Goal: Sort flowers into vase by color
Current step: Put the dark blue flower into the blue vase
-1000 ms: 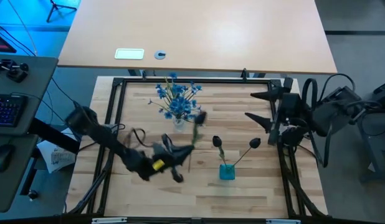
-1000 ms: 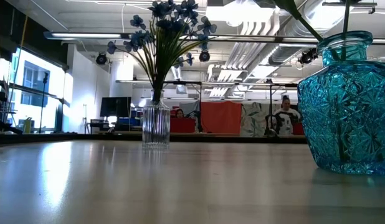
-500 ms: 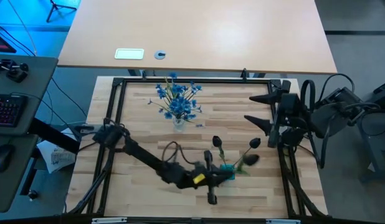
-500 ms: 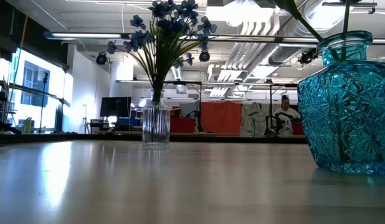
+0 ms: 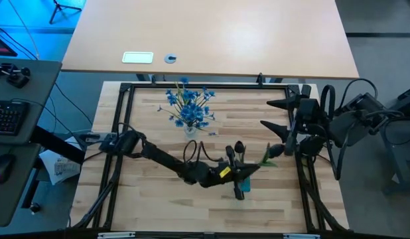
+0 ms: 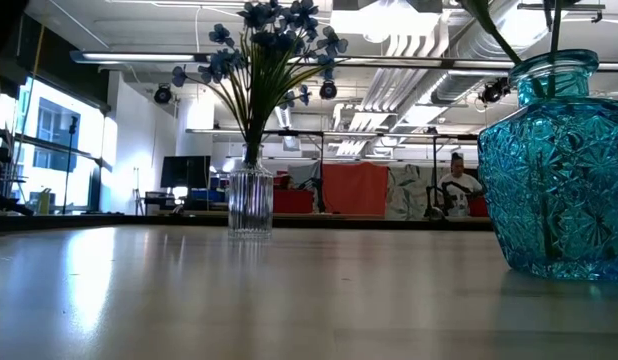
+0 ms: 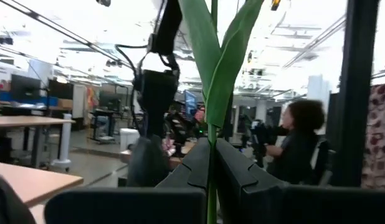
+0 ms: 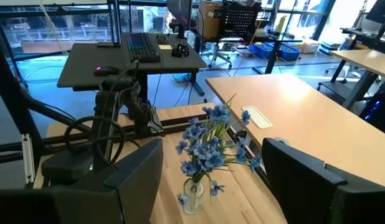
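Observation:
My left gripper [image 5: 243, 174] reaches across the table's middle, shut on a dark flower whose green leaves [image 5: 267, 158] [image 7: 220, 68] slant toward the right edge. It hovers over the teal vase [image 6: 554, 170] and partly covers it in the high view. Dark buds [image 5: 231, 153] stand beside the gripper; thin stems [image 6: 489, 25] rise from the vase's mouth. The blue flowers [image 5: 188, 106] [image 8: 208, 146] stand in a clear vase [image 6: 251, 200] at the far middle. My right gripper [image 5: 274, 114] waits open, high at the right edge. My left gripper pinches the dark flower's thin green stem [image 7: 211, 168] between its two fingers, just below the leaves. The stem lies across the fingers. The flower is lifted clear of the table, slanting toward the right edge; its lower end is hidden by the gripper.
A black frame rail [image 5: 205, 85] runs round the wooden table. A second tabletop beyond holds a white card [image 5: 137, 57]. A desk with a keyboard [image 5: 6, 116] stands at the left. People sit in the room behind [image 6: 457, 185] [image 7: 301, 143].
My left gripper has swept from the table's left-middle toward the right edge, first nearer the near edge, then back over the teal vase, staying shut on the dark flower. The flower, which pointed toward the far edge, now slants toward the right edge.

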You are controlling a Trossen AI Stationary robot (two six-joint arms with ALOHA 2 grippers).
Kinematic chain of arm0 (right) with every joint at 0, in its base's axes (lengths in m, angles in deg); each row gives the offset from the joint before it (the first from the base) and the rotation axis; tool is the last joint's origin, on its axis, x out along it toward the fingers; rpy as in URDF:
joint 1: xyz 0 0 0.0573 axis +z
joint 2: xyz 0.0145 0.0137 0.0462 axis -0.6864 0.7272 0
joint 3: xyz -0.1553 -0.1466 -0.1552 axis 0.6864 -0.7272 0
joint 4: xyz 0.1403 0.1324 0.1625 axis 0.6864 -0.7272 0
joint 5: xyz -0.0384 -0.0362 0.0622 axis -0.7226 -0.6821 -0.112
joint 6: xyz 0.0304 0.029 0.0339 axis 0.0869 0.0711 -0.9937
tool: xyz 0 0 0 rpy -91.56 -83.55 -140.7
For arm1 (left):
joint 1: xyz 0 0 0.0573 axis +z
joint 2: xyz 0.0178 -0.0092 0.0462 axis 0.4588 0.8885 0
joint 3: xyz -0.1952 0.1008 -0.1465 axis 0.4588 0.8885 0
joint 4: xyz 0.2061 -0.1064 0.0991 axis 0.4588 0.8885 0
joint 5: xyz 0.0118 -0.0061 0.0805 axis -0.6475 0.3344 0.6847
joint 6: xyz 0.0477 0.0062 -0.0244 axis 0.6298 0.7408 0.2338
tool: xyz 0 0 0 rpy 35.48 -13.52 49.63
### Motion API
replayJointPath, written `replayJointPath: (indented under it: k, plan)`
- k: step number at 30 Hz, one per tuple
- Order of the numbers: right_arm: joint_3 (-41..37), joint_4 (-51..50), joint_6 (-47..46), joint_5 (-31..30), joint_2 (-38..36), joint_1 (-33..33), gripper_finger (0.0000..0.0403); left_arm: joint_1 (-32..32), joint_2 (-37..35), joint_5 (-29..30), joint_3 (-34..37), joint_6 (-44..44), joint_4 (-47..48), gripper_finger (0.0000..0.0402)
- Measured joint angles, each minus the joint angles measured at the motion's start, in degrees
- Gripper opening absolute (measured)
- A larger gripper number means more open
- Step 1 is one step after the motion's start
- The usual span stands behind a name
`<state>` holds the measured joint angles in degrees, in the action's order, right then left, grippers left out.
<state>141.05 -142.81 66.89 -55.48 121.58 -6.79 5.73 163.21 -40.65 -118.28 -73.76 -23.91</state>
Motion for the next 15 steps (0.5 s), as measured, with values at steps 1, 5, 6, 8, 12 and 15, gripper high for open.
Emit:
replayJointPath:
  k: [1, 5, 6, 8, 12, 15]
  plan:
    - [0.0, -0.04, -0.01, 0.03, 0.0, 0.0, 0.027, 0.29, -0.05, -0.04, 0.0, 0.2, 0.07, 0.0]
    - [0.0, -0.19, 0.05, 1.21, 0.0, 0.0, 0.027, 0.92, 0.02, -2.07, 0.37, -0.13, 1.67, 0.0]
    - [0.0, -0.21, 0.39, 1.29, 0.0, 0.0, 0.027, 0.94, 0.02, -2.54, 0.37, -0.49, 2.15, 0.0]
    - [0.0, -0.21, 1.03, 1.29, 0.0, 0.0, 0.027, 0.96, 0.02, -2.92, 0.37, -0.72, 2.51, 0.0]
    - [0.0, -0.36, 1.49, 1.44, 0.0, 0.0, 0.027, 0.59, -0.02, -2.78, 0.37, 0.39, 6.81, 0.0]
    - [0.0, -0.34, 1.75, 1.47, 0.0, 0.0, 0.027, 0.55, 0.09, -2.66, 0.39, 0.62, 7.97, 0.0]
